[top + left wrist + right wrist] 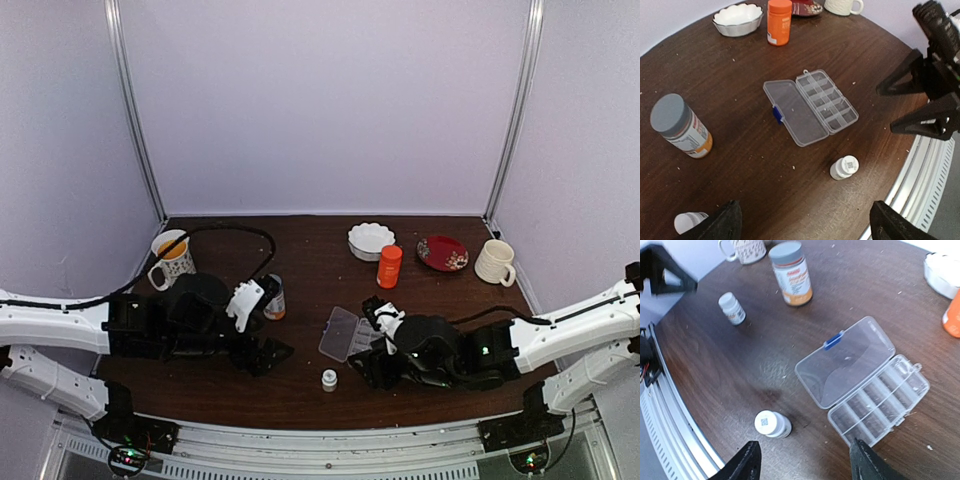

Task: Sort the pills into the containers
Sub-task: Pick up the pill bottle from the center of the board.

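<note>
The clear pill box lies open on the brown table, its lid [795, 112] flat beside its containers [829, 99], also seen as cells [880, 400] in the right wrist view. Tiny pale pieces like pills are scattered on the wood, one speck [793, 167] near the box and another speck [848, 358] on the lid. My left gripper [807, 227] is open and holds nothing, left of the box [340, 333]. My right gripper [802, 467] is open and holds nothing, well above the table by the box's near right corner.
A small white bottle [845, 167] stands near the table's front edge; a second one [732, 308] is further left. A grey-capped labelled bottle [680, 126], orange bottle [389, 266], white bowl [371, 241], red plate [442, 252] and two mugs [172, 258] [495, 262] surround the box.
</note>
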Controlling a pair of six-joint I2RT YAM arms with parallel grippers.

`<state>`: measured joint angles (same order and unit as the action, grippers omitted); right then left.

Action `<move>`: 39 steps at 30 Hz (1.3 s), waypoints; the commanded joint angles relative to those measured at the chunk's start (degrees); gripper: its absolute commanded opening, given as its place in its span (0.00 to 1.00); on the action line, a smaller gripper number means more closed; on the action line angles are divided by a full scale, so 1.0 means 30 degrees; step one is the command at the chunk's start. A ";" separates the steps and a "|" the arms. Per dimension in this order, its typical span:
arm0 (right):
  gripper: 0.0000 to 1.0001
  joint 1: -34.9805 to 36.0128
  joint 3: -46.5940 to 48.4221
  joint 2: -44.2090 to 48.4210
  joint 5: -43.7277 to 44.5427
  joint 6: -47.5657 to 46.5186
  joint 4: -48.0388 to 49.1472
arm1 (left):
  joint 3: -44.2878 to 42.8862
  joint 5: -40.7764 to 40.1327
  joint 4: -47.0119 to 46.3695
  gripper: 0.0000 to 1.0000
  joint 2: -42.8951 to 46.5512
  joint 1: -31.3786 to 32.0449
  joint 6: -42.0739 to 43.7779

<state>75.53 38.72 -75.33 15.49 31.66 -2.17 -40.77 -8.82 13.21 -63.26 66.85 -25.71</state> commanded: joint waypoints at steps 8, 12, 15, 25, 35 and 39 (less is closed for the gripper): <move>0.65 0.0018 -0.1413 0.1877 0.5324 0.0487 -0.0245 | -0.4814 -0.0791 0.3592 0.90 -0.5918 0.2392 -0.3412; 0.65 -0.0029 -0.2447 0.2875 0.6021 0.0829 0.0139 | -0.6484 -0.0806 0.4849 0.90 -0.8102 0.2726 -0.4777; 0.65 -0.0081 -0.3495 0.3713 0.6297 0.1142 0.0662 | -0.6991 -0.0532 0.4891 0.90 -0.9225 0.2771 -0.5709; 0.65 -0.0126 -0.4671 0.4422 0.6284 0.1297 0.2306 | -0.9418 -0.1110 0.6246 0.75 -1.2281 0.3085 -0.7015; 0.65 -0.0101 -0.4842 0.4412 0.6190 0.1165 0.2654 | -1.0914 -0.1783 0.7285 0.67 -1.3941 0.3350 -0.7540; 0.65 -0.0149 -0.4879 0.4412 0.6163 0.1136 0.2721 | -1.1282 -0.1620 0.7287 0.61 -1.4401 0.3352 -0.7503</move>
<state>75.40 24.99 -62.37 32.67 34.94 4.95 -72.36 -13.10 34.70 -104.97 76.73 -47.68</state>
